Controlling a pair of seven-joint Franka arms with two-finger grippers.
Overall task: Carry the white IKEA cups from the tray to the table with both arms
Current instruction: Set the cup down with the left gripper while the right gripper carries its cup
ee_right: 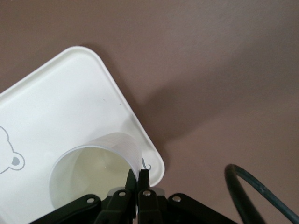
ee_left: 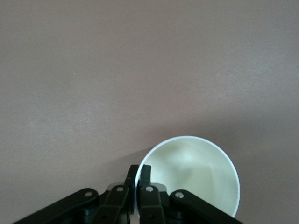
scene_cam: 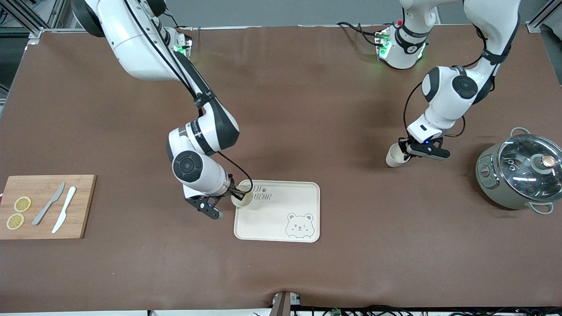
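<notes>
One cutting board (scene_cam: pixel 46 206) at the right arm's end of the table carried two lemon slices (scene_cam: pixel 18 212) and two knives (scene_cam: pixel 57 209). The right gripper (scene_cam: pixel 235 196) pinched the rim of one cup (scene_cam: pixel 243 196) over a corner of the one bear tray (scene_cam: pixel 281 219). The left gripper (scene_cam: pixel 406 150) was clamped on the second cup's (scene_cam: pixel 396 156) rim above bare table, near the one lidded pot (scene_cam: pixel 518 171).

two white arms (scene_cam: pixel 206 131), black joints, black cables, black linkage grippers.
</notes>
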